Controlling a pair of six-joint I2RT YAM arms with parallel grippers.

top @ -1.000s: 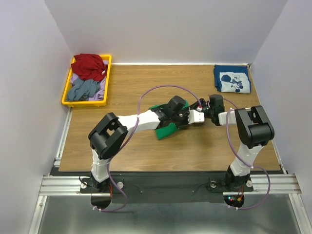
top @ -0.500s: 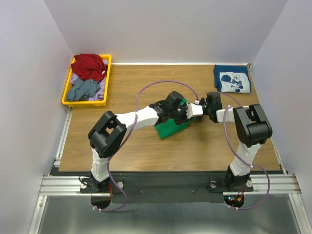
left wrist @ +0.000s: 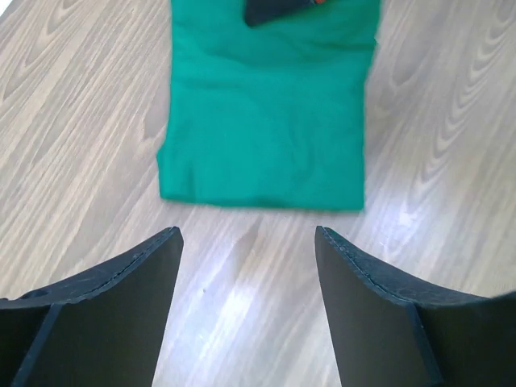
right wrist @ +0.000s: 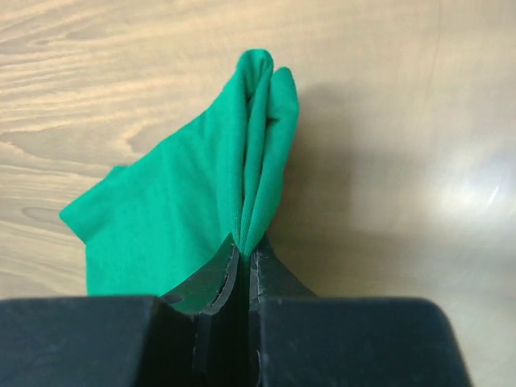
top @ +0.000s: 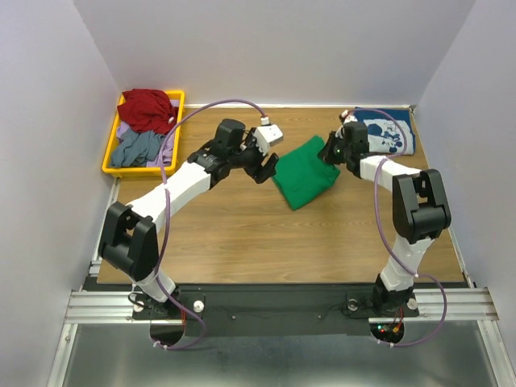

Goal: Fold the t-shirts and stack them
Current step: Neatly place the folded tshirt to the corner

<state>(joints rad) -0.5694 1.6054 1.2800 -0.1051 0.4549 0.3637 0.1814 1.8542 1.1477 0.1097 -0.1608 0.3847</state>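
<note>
At the far left of the wooden table stands a yellow bin holding a red cloth and a grey-blue cloth. To its right, the left gripper hangs over bare wood with its jaws spread wide and nothing between them. The near edge of the green t-shirt lies just beyond its fingertips, apart from them. The shirt is folded into a flat rectangle at mid-table, slightly toward the far side. The right gripper is clenched on the shirt's far right edge, where the layers bunch into a raised fold between its jaws. In the far right corner lies the folded navy t-shirt, white print up, partly hidden by the right arm.
</note>
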